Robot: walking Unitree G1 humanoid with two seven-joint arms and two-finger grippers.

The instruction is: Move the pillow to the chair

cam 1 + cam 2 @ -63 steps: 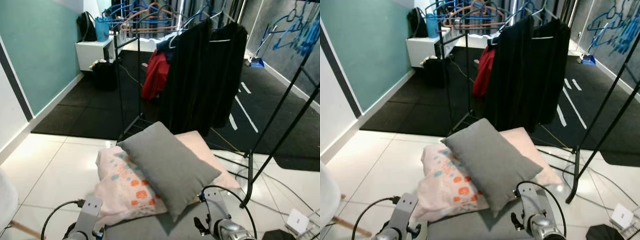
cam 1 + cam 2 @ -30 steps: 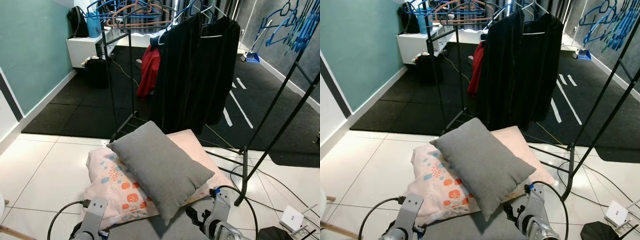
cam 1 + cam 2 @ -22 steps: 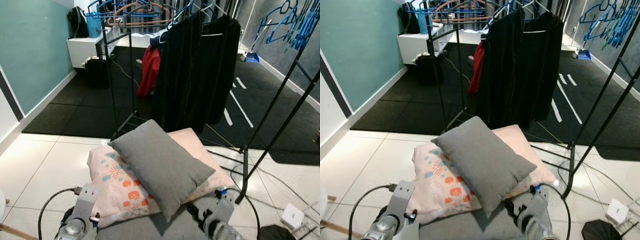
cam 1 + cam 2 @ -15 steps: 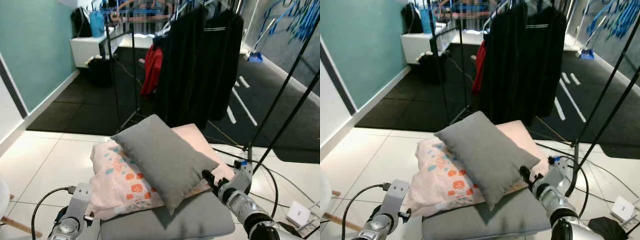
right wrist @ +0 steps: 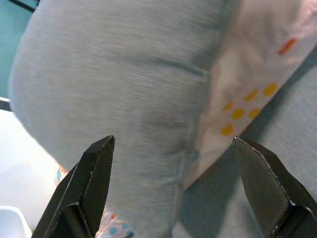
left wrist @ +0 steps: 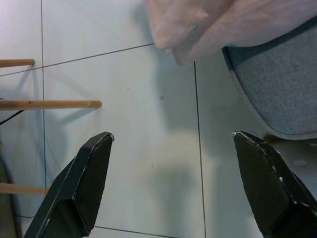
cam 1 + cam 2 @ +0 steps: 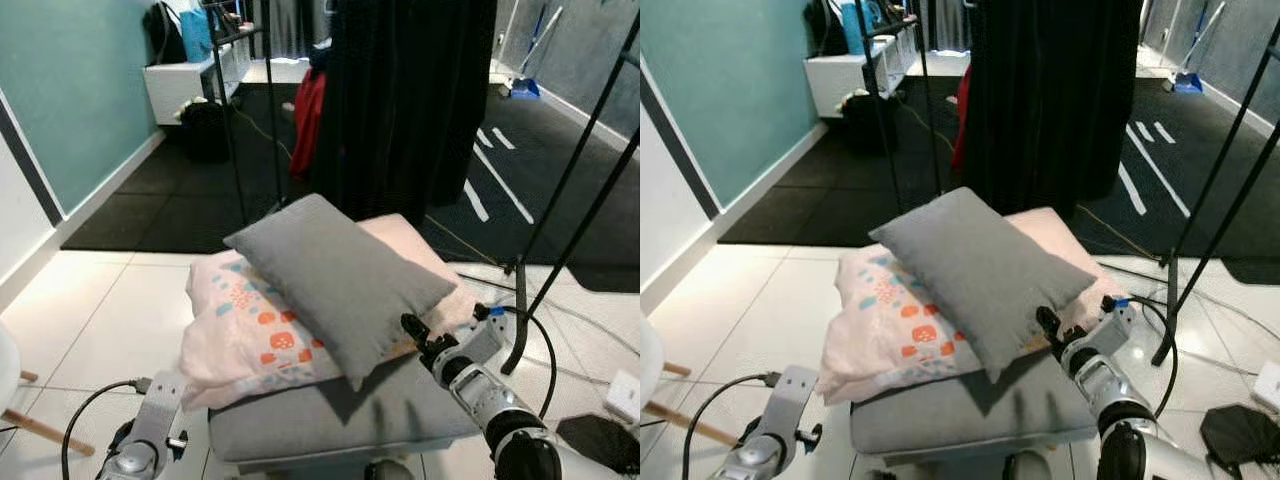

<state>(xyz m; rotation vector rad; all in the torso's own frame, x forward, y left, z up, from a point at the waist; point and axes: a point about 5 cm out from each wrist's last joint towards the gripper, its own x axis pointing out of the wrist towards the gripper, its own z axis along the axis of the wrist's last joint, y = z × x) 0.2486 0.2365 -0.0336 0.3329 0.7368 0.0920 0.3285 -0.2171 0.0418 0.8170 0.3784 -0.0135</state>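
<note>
Pillow [image 7: 335, 268]: plain grey, plump, lying tilted atop a pink patterned pillow [image 7: 245, 330]. Right pincer [image 5: 173, 183] gapes wide beside it, holding nothing. Left pincer [image 6: 173, 183] likewise open, empty.

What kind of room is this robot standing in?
Probably a laundry or dressing corner of a home. Dark clothes hang from a black garment rack, a gray pillow lies on a patterned one, and the tiled floor meets black carpet.

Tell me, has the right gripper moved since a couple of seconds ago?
Yes. The right gripper has reached forward, from under the near corner of the grey pillow up to its right edge, above the grey seat cushion, fingers open.
</note>
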